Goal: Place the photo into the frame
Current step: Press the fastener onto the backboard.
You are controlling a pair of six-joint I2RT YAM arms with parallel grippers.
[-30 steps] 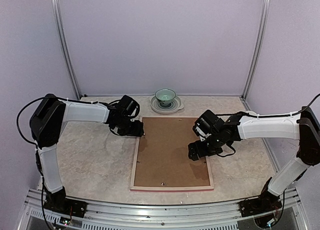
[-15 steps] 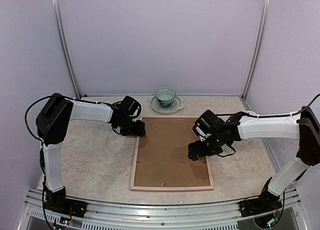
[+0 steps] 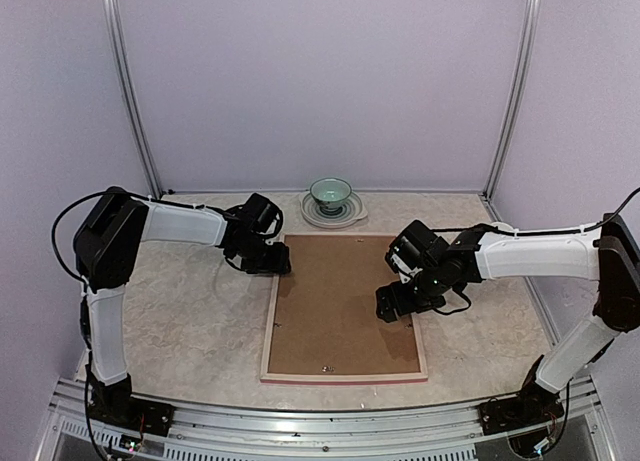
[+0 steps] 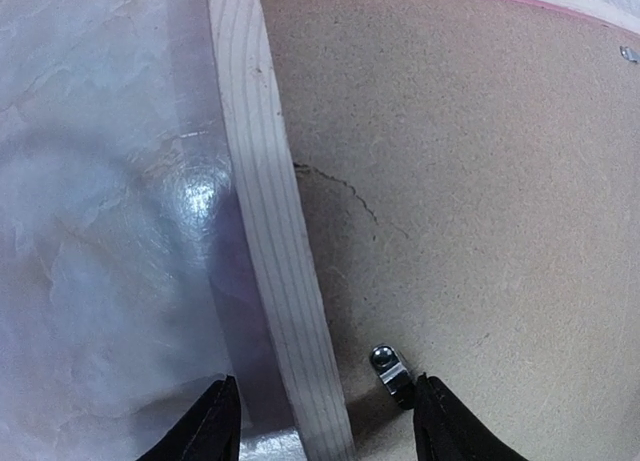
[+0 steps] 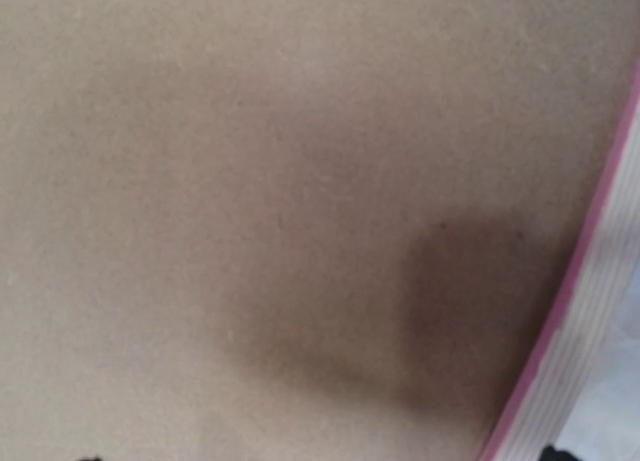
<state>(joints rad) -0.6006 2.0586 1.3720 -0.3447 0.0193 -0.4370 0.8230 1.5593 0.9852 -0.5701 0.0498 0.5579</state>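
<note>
The frame (image 3: 270, 331) lies face down on the table, pale wood rails up and a pink edge showing (image 5: 590, 311). A brown backing board (image 3: 340, 301) fills it. The photo is hidden. My left gripper (image 3: 280, 264) is at the frame's far left corner. In the left wrist view it stands open (image 4: 325, 426), its fingertips astride the wooden rail (image 4: 270, 231) and a small metal tab (image 4: 388, 369) on the board. My right gripper (image 3: 397, 306) is low over the board near the right rail, open, with only the board (image 5: 250, 181) beneath it.
A green bowl (image 3: 331, 193) sits on a pale plate (image 3: 334, 219) just beyond the frame's far edge. Small metal tabs show on the board at the near edge (image 3: 325, 368) and left side (image 3: 279, 324). Metal posts and lilac walls close in the table.
My left arm has shifted a little to the right, bringing its gripper over the frame's corner, and its jaws have narrowed somewhat. The right arm has not moved.
</note>
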